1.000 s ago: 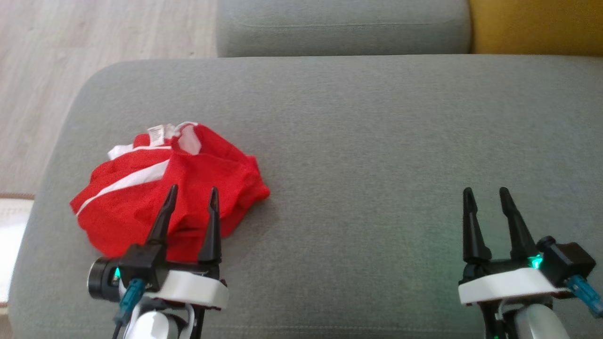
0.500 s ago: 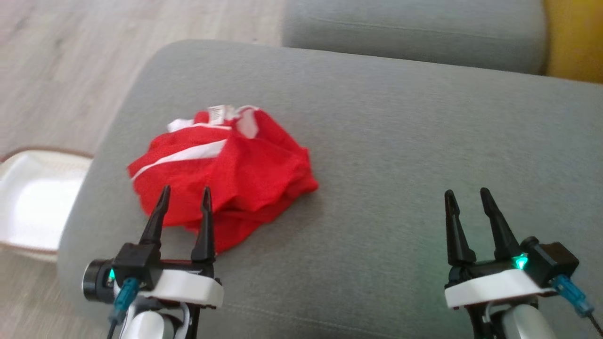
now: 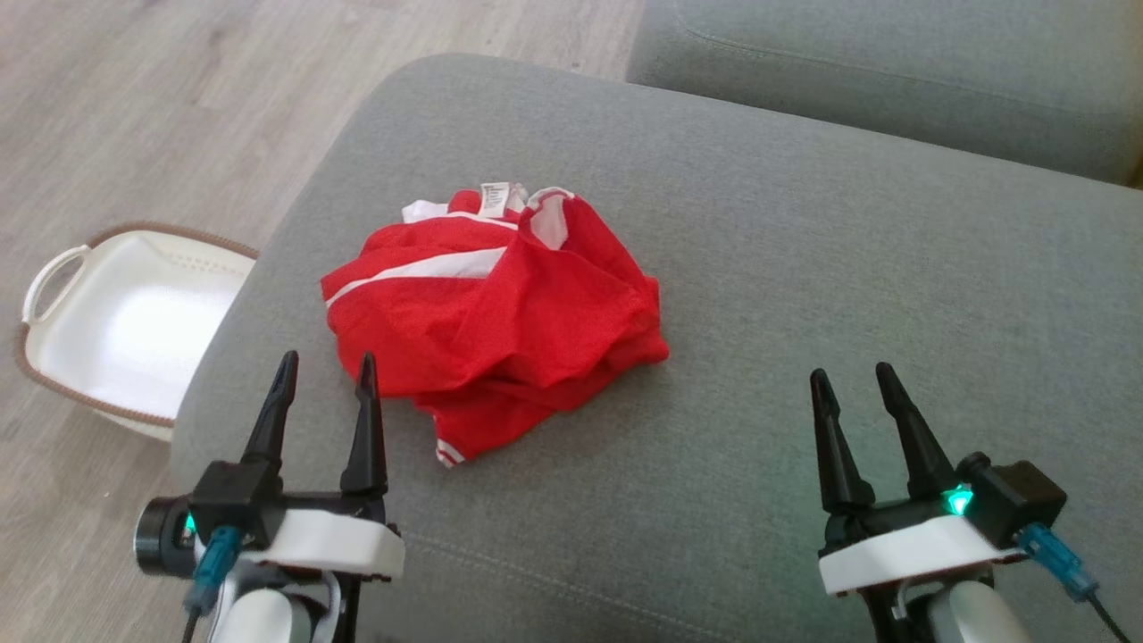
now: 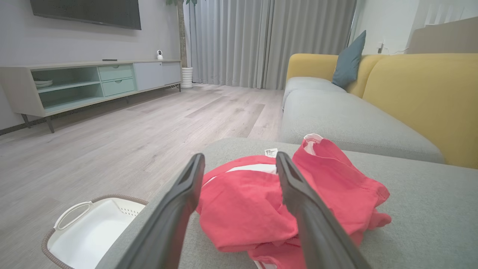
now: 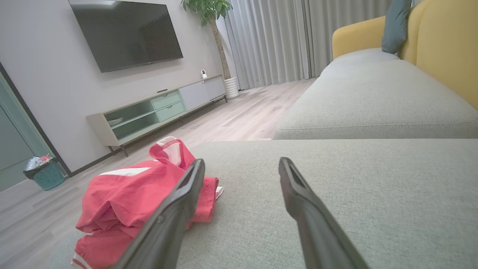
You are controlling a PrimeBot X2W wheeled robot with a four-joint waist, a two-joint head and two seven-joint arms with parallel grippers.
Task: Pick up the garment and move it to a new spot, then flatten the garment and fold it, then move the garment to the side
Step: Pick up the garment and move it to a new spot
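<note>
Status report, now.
Both empty: left pincer open, right pincer open. Red garment crumpled on sofa, ahead of left pincer. White basket on floor, out of the way.

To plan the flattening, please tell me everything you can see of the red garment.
The red garment is a thin, mesh-looking fabric with white stripes, white trim and a small white label at its far edge. It lies crumpled in a loose heap, not flat or folded, on the grey sofa cushion near its left end. The open left tool points at it from the near side, not gripping it.
</note>
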